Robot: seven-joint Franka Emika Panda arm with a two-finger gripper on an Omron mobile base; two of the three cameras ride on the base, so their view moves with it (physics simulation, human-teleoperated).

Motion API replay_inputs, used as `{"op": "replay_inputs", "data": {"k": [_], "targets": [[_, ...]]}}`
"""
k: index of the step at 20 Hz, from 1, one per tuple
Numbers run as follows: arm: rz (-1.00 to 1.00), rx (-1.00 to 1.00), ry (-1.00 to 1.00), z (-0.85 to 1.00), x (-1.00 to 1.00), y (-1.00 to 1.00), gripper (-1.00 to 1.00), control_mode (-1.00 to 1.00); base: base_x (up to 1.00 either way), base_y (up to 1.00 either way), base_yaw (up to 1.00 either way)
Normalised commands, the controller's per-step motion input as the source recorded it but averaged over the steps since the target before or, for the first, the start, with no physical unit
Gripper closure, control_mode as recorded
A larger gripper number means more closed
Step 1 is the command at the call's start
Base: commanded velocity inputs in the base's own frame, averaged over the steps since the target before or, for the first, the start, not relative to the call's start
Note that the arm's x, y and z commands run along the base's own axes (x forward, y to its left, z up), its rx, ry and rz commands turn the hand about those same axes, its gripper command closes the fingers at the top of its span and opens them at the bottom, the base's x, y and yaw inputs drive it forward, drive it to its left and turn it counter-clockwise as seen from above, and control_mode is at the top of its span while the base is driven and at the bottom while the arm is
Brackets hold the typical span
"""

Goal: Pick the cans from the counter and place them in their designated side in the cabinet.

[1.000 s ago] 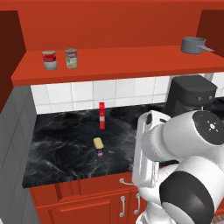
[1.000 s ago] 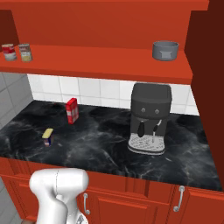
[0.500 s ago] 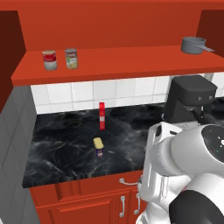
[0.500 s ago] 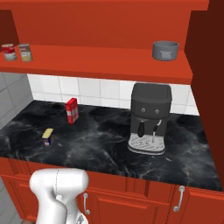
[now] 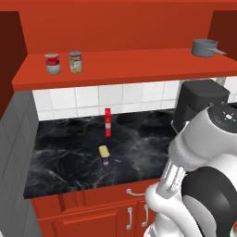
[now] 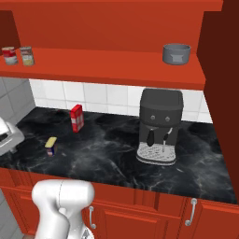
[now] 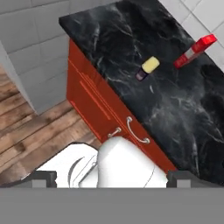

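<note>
Left base view shows the arm swinging rightward across the coffee machine [image 5: 199,104], its tool wide and empty. At ten o'clock, the blue tin [image 5: 104,155] waits on the counter [image 5: 65,162]; the round can [image 5: 75,61] already stands in the cabinet [image 5: 139,65].

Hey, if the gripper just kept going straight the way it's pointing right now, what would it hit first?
Probably the robot's own white body, which sits just ahead of the open gripper in the hand view. Past that lie the red drawers and the counter edge. Depth is hard to judge, so that's a best guess.
</note>
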Motion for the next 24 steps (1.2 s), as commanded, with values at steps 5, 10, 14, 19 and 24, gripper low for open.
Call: {"op": "replay_inputs", "data": {"k": [5,10,14,19,24], "targets": [[-0.34,0.01,0.14,-0.16,0.24,-0.02,-1.00,-1.00,0.00,0.00,0.00],[-0.28,0.02,0.01,-0.20,0.07,-0.01,-1.00,-1.00,0.00,0.00,0.00],[-0.16,0.15,-0.04,-0.19,0.00,-0.10,-1.00,-1.00,0.00,0.00,0.00],[-0.11,0.22,-0.15,-0.06,0.04,-0.07,-1.00,-1.00,0.00,0.00,0.00],[-0.10,0.16,-0.17,0.00,0.21,0.02,-1.00,-1.00,0.00,0.00,0.00]]}}
